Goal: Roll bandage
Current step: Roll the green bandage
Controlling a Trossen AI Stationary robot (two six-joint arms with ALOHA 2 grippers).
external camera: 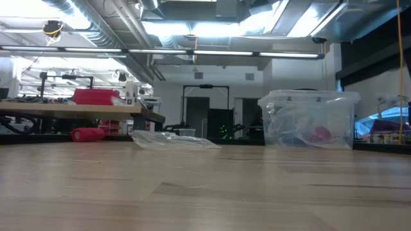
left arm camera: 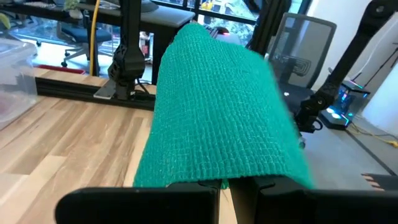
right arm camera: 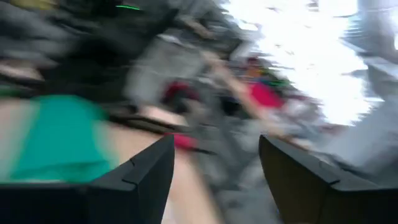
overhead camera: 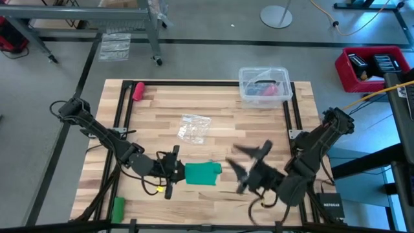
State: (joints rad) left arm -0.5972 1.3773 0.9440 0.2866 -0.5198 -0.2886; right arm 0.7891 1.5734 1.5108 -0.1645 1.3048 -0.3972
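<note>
Left claw (overhead camera: 176, 169) clamps the bandage (overhead camera: 203, 173) edge at the worktop's (overhead camera: 213, 103) near side; right claw (overhead camera: 249, 169), fingers apart, hovers beside it. Rolling well likely needs even tension and square edges.

Teal-green waffle-textured bandage (left arm camera: 217, 112)

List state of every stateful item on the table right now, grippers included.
bandage: folded flat, not rolled, one end pinched by the left gripper
left gripper: shut on the bandage's edge
right gripper: open, holding nothing, just right of the bandage
clear plastic bin: lid on, items inside
pink-red roll: rolled up, far left corner
small green roll: rolled up, near left edge
clear plastic bag: crumpled, mid-table
</note>
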